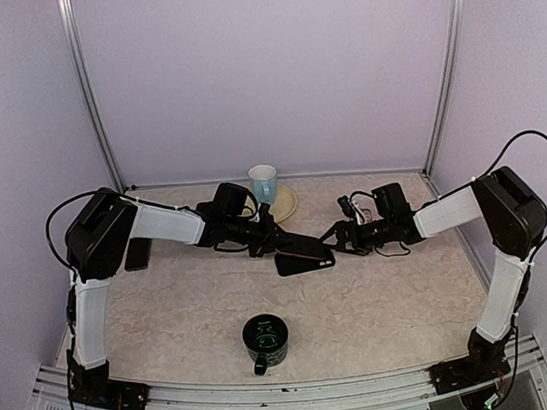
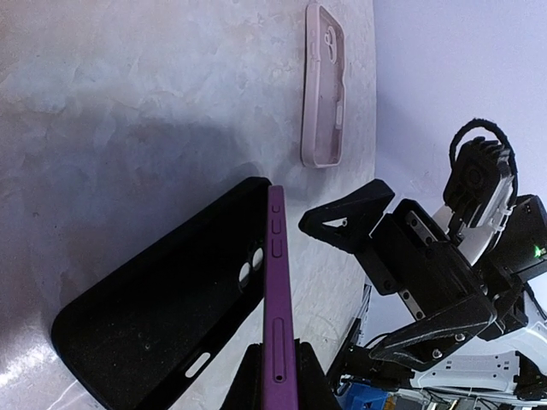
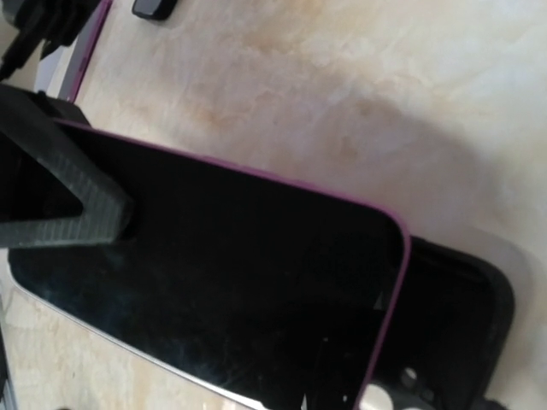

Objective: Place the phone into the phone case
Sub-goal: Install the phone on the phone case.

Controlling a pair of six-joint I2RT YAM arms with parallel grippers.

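- The purple-edged phone [image 1: 306, 248] is off the worktop [image 1: 169, 314], near its middle, clamped in the left hand [image 2: 278, 380].
- In the left wrist view the phone [image 2: 278, 299] is seen edge-on, side buttons showing, running across the camera end of the black phone case [image 2: 162, 316].
- The phone case [image 1: 300, 263] lies flat on the worktop with its open side up and the camera cut-out visible. It sits just under and beside the phone.
- In the right wrist view the dark screen of the phone [image 3: 239, 282] is tilted, and one corner hangs over the end of the phone case [image 3: 466, 299]. I cannot tell whether the two touch.
- The left hand [image 1: 264, 237] is closed on the phone's near end, one finger on each face.
- The right hand [image 1: 335, 241] is at the phone's far end with its jaws spread wide and nothing in them.
- One of its fingers [image 3: 68, 205] lies against or just over the screen. Which of the two is unclear.
- The left wrist view shows the right hand [image 2: 342, 286] with its fingers splayed beside the phone.
- A pale pink case [image 2: 323, 85] lies farther off on the worktop, well apart from the black one.
- A pale blue cup [image 1: 263, 181] stands beside a yellow plate [image 1: 286, 204] at the back.
- A dark mug [image 1: 265, 341] stands near the front edge.
- A dark flat object [image 1: 137, 253] lies by the left arm.
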